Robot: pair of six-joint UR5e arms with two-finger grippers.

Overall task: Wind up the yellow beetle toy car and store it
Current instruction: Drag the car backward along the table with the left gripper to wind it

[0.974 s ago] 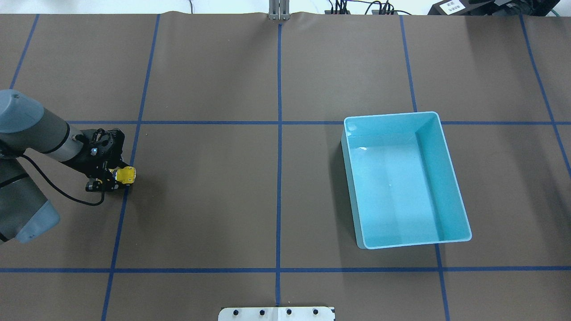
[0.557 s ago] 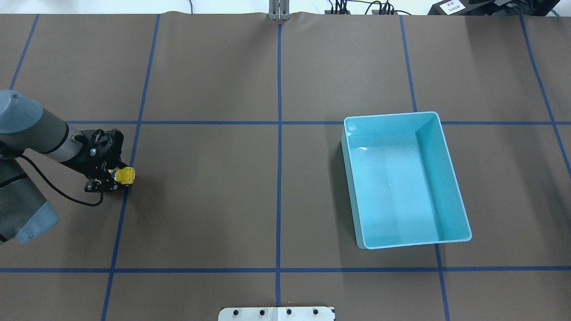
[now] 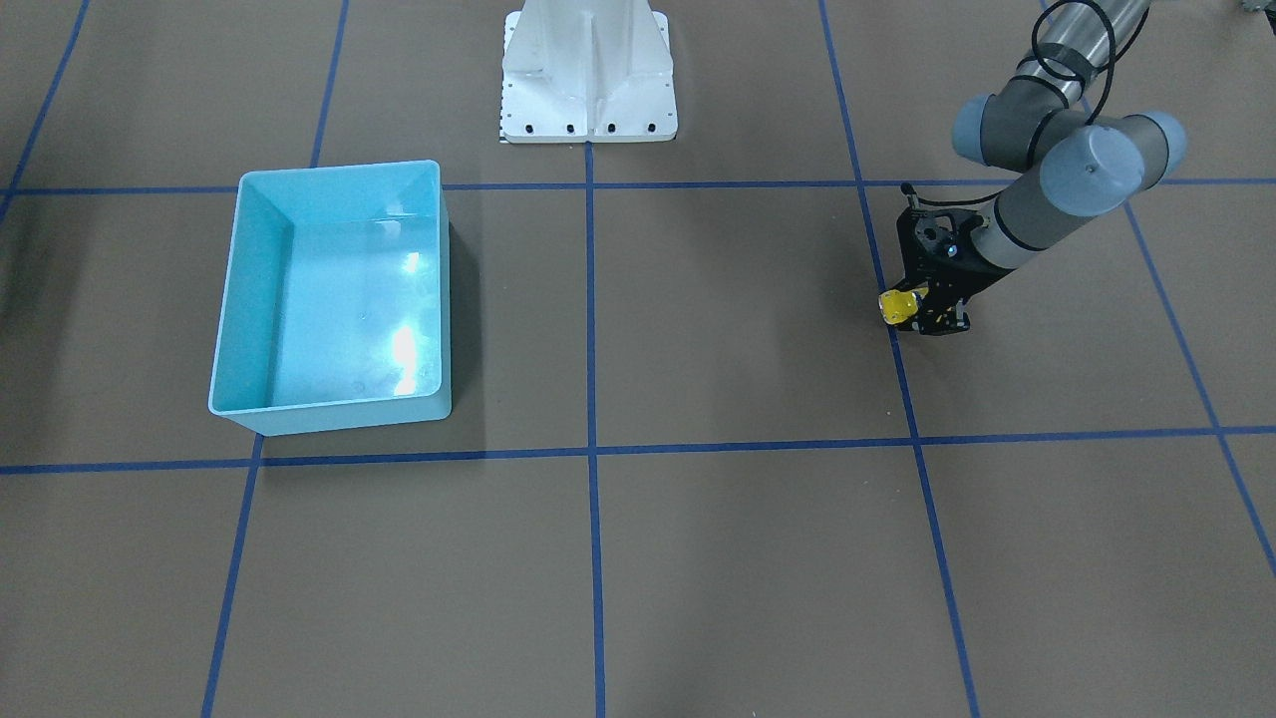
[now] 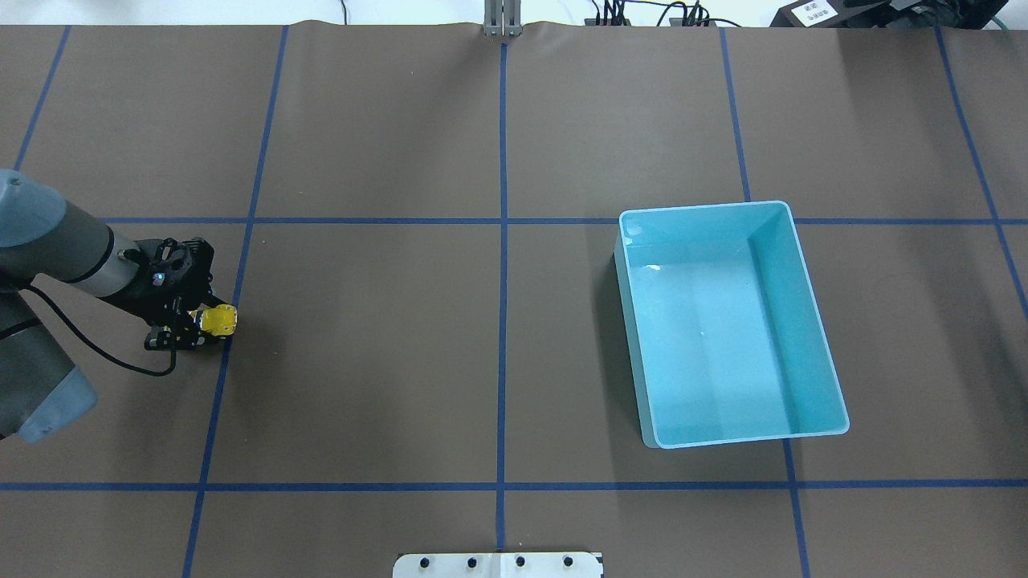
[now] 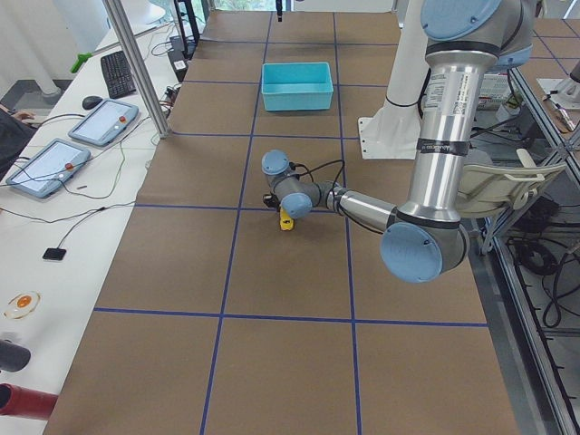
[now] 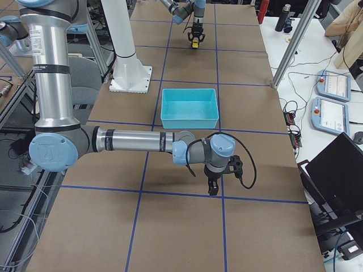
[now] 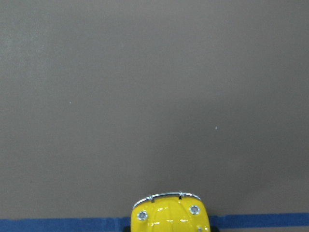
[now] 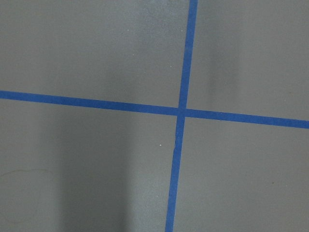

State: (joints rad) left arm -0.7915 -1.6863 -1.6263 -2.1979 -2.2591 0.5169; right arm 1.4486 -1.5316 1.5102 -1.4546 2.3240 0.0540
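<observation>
The yellow beetle toy car [image 3: 898, 307] is held in the closed left gripper [image 3: 925, 311] low over the table in the front-facing view, lies well apart from the light blue bin [image 4: 699, 207] toward the robot's left overhead, and points nose-forward in the left wrist view; whether the right gripper [image 6: 211, 190] is wide or narrow I cannot tell.

I have my left arm [image 4: 48, 241] reaching low, well apart from the light blue bin [image 4: 775, 305], on the bin's side toward the robot's left. The forearm slants down to the wrist. The left gripper [image 4: 201, 327] points downward with its jaws closed on the yellow beetle toy car [image 4: 218, 319], whose nose sticks out past the fingers. My right arm [image 6: 130, 140] stretches out level on the bin's opposite side with the wrist bent down. The right gripper [image 6: 212, 188] hangs near the bin, pointing straight down. I can't make out whether its jaws are apart or together.
</observation>
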